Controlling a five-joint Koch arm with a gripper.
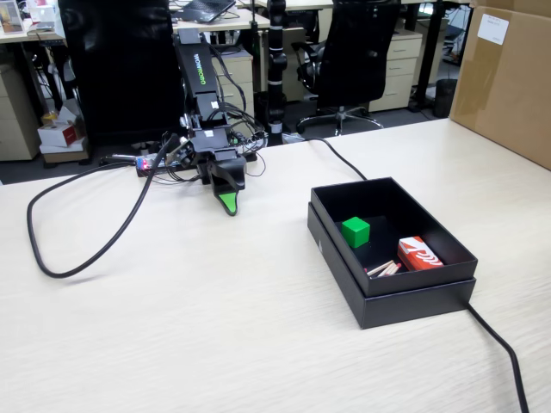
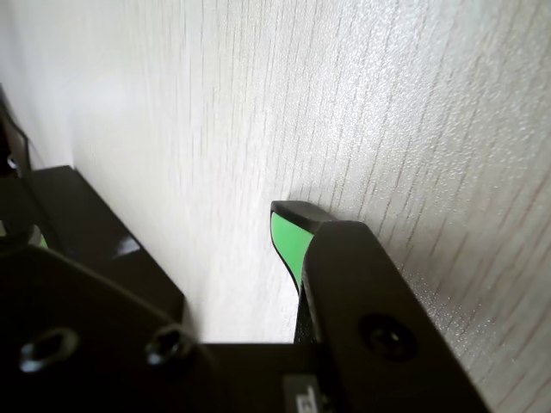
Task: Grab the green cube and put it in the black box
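Fingers' spacing cannot be told, the gripper point(image 1: 228, 206) showing one green tip low over the table point(image 1: 172, 327); black box point(image 1: 405, 301) sits well apart; green cube point(image 1: 355, 231) lies inside it, beside a red carton point(image 1: 419, 254).

Bright even room light; wrist view blurred close up

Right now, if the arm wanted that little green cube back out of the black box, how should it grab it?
Probably from straight above, pincer closing on two opposite flat side faces of the green cube. The black box has walls that block any sideways approach, and the cube sits flat with clear floor around it.
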